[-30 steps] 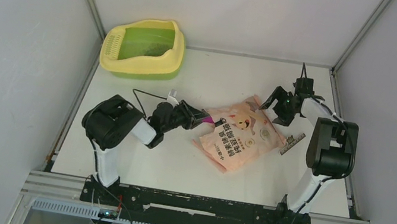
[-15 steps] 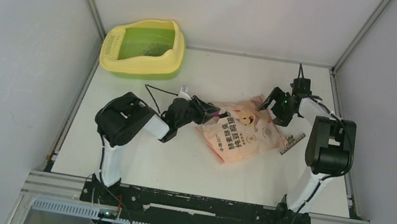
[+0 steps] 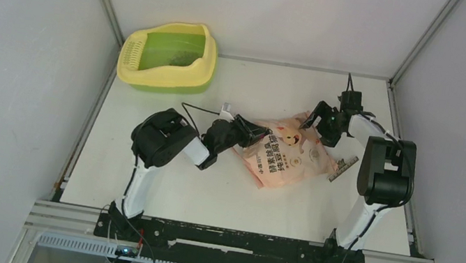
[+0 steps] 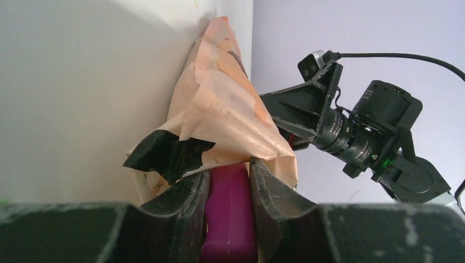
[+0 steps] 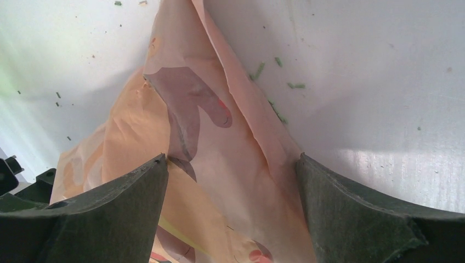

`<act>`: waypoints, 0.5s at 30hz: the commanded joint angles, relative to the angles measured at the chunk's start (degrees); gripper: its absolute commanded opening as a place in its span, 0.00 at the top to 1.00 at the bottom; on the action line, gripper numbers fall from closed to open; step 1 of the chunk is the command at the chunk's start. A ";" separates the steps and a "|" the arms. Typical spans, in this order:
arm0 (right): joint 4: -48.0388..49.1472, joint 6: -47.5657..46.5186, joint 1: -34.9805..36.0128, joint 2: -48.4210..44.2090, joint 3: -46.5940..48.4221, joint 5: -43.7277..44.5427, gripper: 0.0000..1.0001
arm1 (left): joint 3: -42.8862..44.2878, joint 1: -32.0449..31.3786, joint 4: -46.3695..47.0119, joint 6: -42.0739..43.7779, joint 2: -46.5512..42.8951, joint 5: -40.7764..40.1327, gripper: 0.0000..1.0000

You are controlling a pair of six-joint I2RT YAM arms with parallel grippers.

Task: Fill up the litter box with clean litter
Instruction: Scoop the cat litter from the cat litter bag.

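Left fingers (image 4: 186, 200) pinch the magenta scoop (image 4: 230, 219), its front buried in the bag's (image 3: 290, 156) torn mouth. Right fingers (image 5: 109, 203) are spread either side of the bag's far corner, not clamping it.

Risk: the unheld bag slides or folds as the scoop pushes, so the scoop lifts out near empty. A tilted scoop would add to the clean litter (image 5: 257, 71) strewn beside the bag.

Litter box (image 3: 128, 72) sits far-left on the white desk (image 3: 258, 86), well apart from the bag, so a long carry. Plain grey walls (image 3: 14, 68) on three sides.
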 commanded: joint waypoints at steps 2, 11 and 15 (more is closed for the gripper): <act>2.18 1.48 2.45 0.45 -0.14 -3.22 0.08 | 2.47 -1.73 8.45 -1.82 2.10 2.31 0.96; 2.14 0.81 1.61 -0.51 -0.85 -3.86 0.08 | -0.10 -1.36 20.68 -6.08 2.00 7.60 0.96; 1.95 0.44 0.77 -1.49 -1.38 -4.30 0.07 | -5.38 0.84 20.66 -5.78 -2.65 9.71 0.96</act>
